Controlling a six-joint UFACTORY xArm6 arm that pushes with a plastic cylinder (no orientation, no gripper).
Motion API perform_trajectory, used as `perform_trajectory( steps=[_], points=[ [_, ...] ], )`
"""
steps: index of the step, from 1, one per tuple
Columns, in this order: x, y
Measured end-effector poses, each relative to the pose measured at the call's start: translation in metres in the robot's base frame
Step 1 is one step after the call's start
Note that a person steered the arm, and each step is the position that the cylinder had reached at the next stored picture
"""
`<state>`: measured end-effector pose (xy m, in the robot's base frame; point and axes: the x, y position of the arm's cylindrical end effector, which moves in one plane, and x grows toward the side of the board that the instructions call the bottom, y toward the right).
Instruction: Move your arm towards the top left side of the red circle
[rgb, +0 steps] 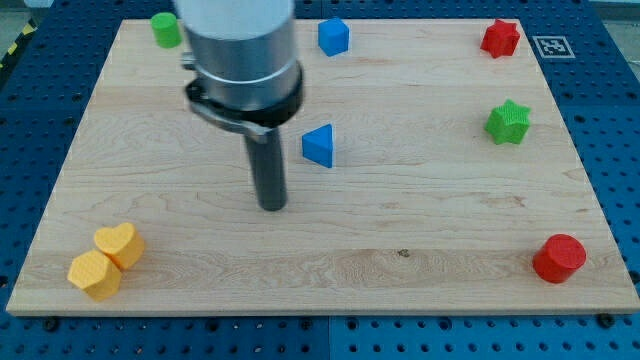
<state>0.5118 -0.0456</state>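
Observation:
The red circle (558, 258) is a short red cylinder near the board's bottom right corner. My tip (272, 207) is the lower end of a dark rod hanging from the grey arm body (242, 60), left of the board's middle. The tip is far to the left of the red circle and slightly above it. A blue triangle (319, 145) lies just right of the rod and above the tip, not touching it.
A green circle (165, 29) and a blue cube (333, 36) sit along the top edge, a red star (500, 38) at top right, a green star (508, 122) at right. A yellow heart (119, 244) and a yellow hexagon (94, 274) touch at bottom left. The wooden board (400, 230) ends near all edges.

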Motion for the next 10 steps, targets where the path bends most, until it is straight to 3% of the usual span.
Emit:
perform_trajectory(
  steps=[4,6,8,10],
  points=[
    [0.015,0.012],
    [0.036,0.047],
    [0.016,0.117],
    [0.014,0.121]
  ],
)
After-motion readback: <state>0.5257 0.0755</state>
